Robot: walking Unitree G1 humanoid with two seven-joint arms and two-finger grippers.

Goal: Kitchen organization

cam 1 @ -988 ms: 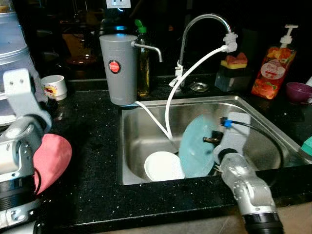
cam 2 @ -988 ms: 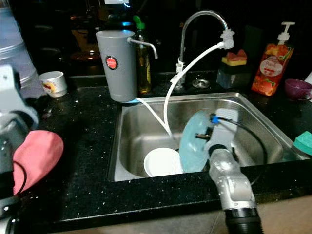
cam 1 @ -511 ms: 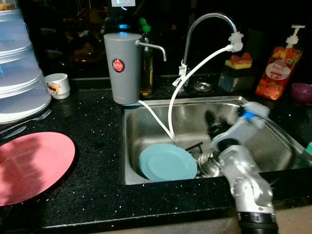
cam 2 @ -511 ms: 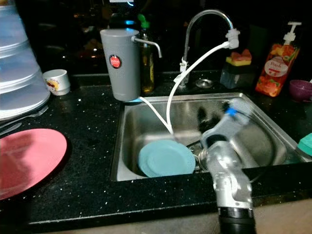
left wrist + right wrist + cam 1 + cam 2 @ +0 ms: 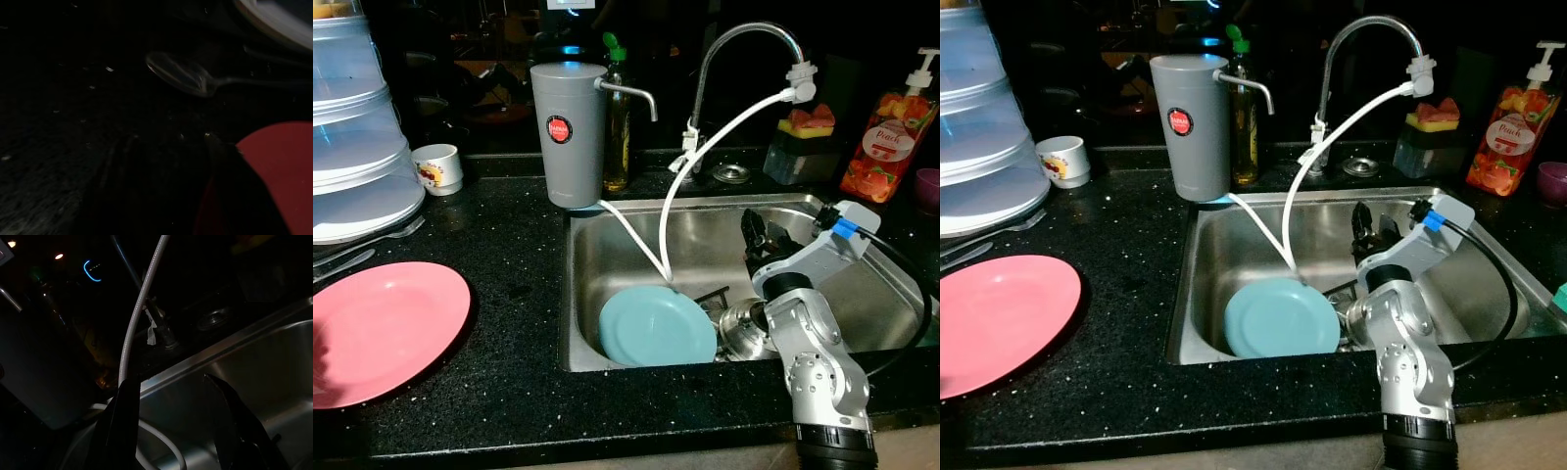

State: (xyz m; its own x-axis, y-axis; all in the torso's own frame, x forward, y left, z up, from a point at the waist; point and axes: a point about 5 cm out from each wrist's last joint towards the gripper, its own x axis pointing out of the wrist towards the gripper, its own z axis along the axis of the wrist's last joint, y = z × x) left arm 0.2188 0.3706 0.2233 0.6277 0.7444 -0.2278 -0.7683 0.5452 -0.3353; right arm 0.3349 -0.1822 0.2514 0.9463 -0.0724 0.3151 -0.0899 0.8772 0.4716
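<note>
A light blue plate (image 5: 656,326) lies nearly flat at the front of the steel sink (image 5: 636,202). My right gripper (image 5: 759,233) hovers over the middle of the sink, behind and right of that plate, open with nothing between its fingers (image 5: 126,431). In the right wrist view it points toward the sink's back wall and the white hose (image 5: 139,318). A pink plate (image 5: 382,328) lies flat on the black counter at the left. My left gripper (image 5: 168,147) is low over the dark counter beside the pink plate (image 5: 279,171), open, near a spoon (image 5: 181,77).
A steel vessel (image 5: 744,328) sits beside the blue plate. Behind the sink stand the faucet (image 5: 744,39), a grey dispenser (image 5: 570,132), an oil bottle (image 5: 617,127), a sponge holder (image 5: 803,137) and an orange soap bottle (image 5: 881,147). Stacked clear containers (image 5: 357,147), cutlery (image 5: 362,245) and a cup (image 5: 438,168) are at left.
The right gripper let go of the blue plate, which went from upright to flat over a white dish, then drew back. The left arm moved away from over the pink plate and left the head views.
</note>
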